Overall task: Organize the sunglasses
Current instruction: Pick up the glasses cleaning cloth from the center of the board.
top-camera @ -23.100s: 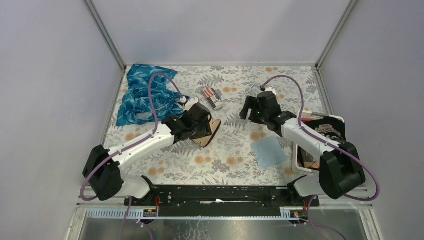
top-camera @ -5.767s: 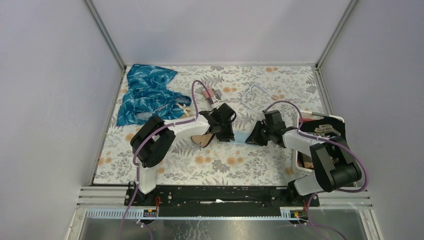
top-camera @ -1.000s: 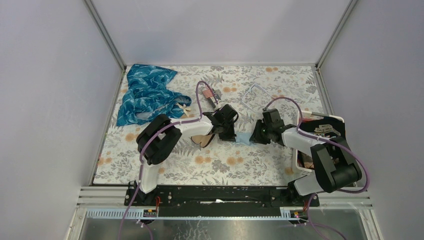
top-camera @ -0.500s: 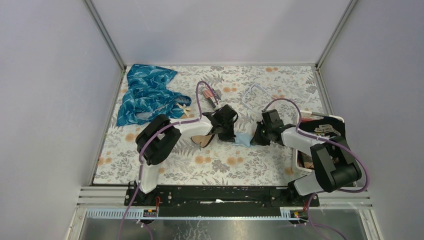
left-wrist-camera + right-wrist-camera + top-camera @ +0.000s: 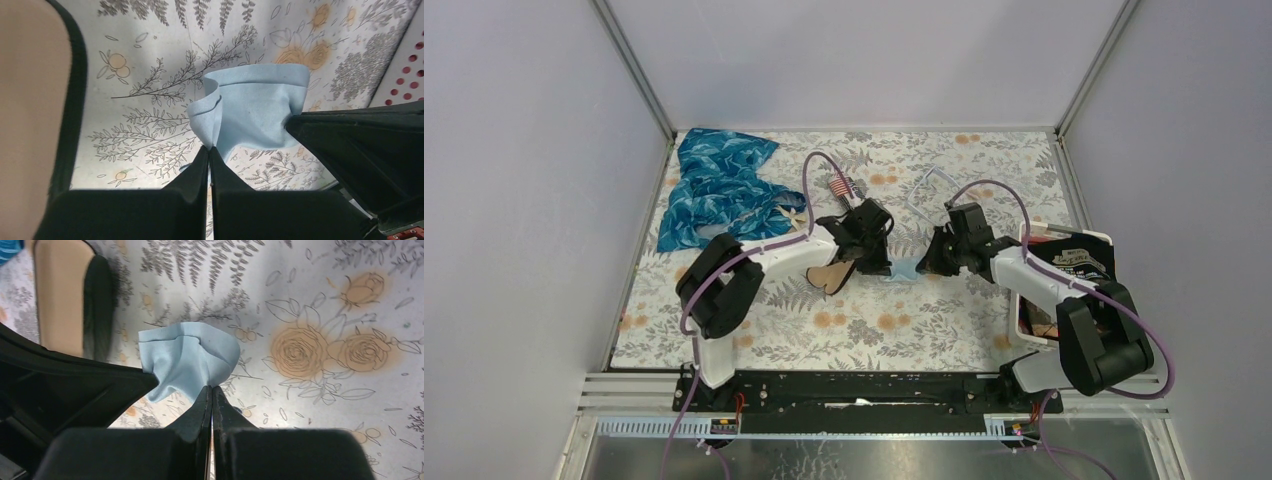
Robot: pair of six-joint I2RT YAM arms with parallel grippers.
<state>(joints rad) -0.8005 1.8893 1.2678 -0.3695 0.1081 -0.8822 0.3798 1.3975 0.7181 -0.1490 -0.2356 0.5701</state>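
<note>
A small light blue cloth (image 5: 904, 268) hangs bunched between my two grippers at mid-table. My left gripper (image 5: 209, 147) is shut on a fold at one edge of the cloth (image 5: 255, 100). My right gripper (image 5: 211, 386) is shut on the opposite edge of the cloth (image 5: 192, 355). In the top view the left gripper (image 5: 876, 264) and right gripper (image 5: 924, 266) face each other, a short gap apart. An open glasses case (image 5: 829, 275) with a tan inside and black rim lies just left of the left gripper. The sunglasses are not visible in any view.
Clear-framed glasses (image 5: 934, 195) lie behind the grippers. A striped small item (image 5: 841, 186) sits back centre, and a crumpled blue patterned fabric (image 5: 719, 190) is at back left. A white tray (image 5: 1021, 318) holding dark items stands at the right edge, under the right arm.
The right gripper has closed on the cloth's edge. Both grippers have shifted slightly toward the back, and the cloth is now bunched up between them.
</note>
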